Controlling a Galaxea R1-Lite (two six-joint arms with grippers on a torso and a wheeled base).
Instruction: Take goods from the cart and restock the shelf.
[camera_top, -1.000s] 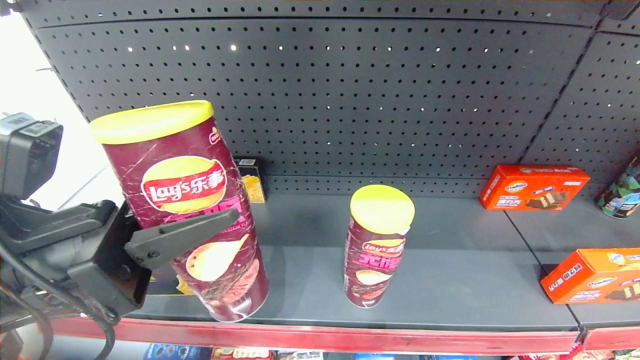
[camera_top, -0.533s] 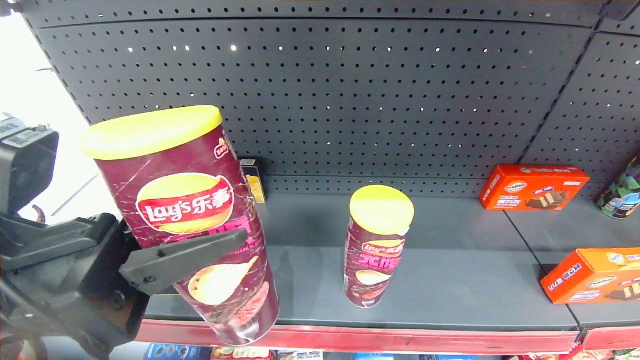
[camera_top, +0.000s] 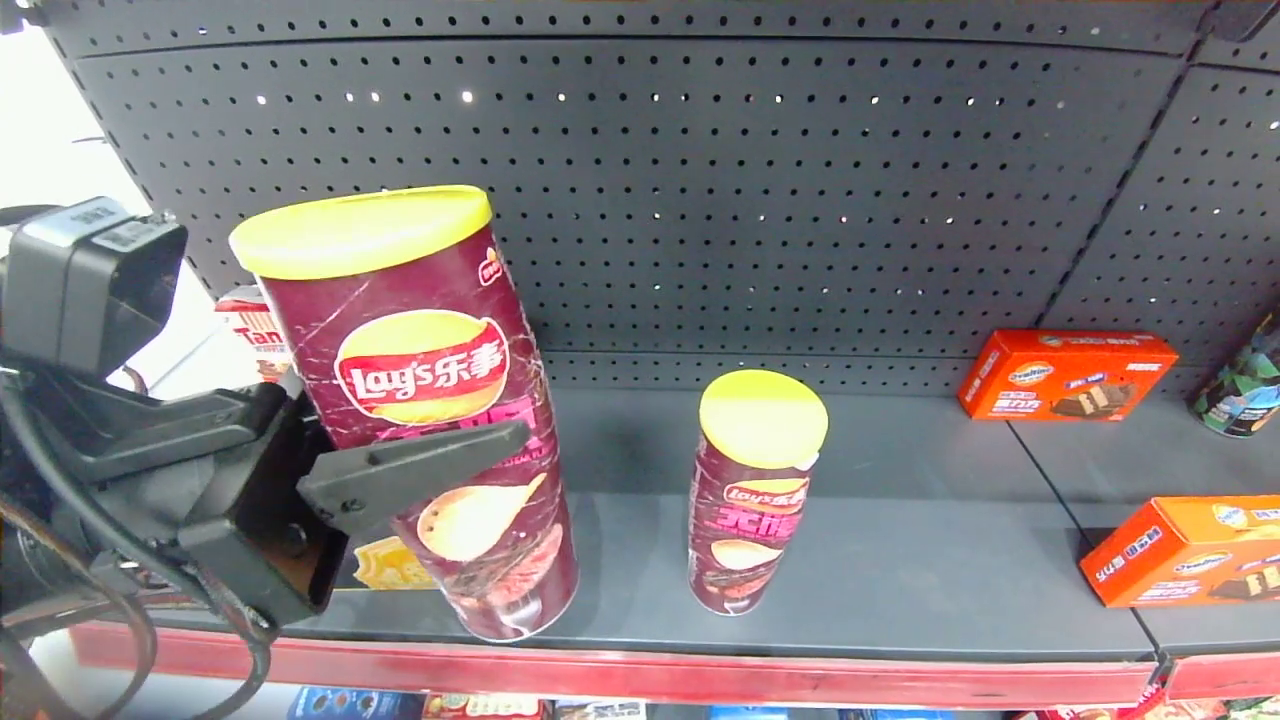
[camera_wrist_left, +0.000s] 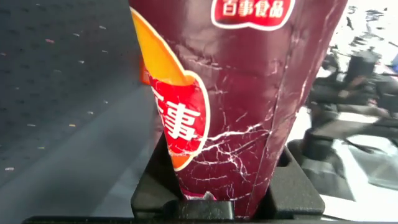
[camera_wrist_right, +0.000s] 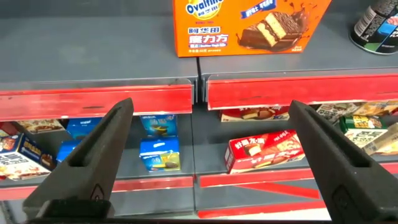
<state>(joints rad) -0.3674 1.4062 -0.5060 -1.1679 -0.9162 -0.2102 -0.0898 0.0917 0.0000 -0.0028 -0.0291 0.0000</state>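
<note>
My left gripper (camera_top: 450, 450) is shut on a maroon chips can (camera_top: 420, 340) with a yellow lid. It holds the can upright, tilted slightly, over the front left of the dark grey shelf (camera_top: 900, 560). In the left wrist view the can (camera_wrist_left: 242, 106) sits between the jaws. A second, matching can (camera_top: 755, 490) stands upright on the shelf to the right of the held one, apart from it. My right gripper (camera_wrist_right: 211, 106) is open with nothing in it, in front of the lower shelves.
Orange boxes (camera_top: 1065, 372) (camera_top: 1185, 548) and a dark can (camera_top: 1250, 385) lie at the shelf's right. A dark box with a yellow biscuit pictured on it lies behind the held can, and a red-and-white box (camera_top: 255, 335) stands at the far left. A red strip (camera_top: 700, 675) edges the shelf's front.
My left gripper has carried the held can to the right and up, farther in over the shelf. The standing can and the boxes have not moved.
</note>
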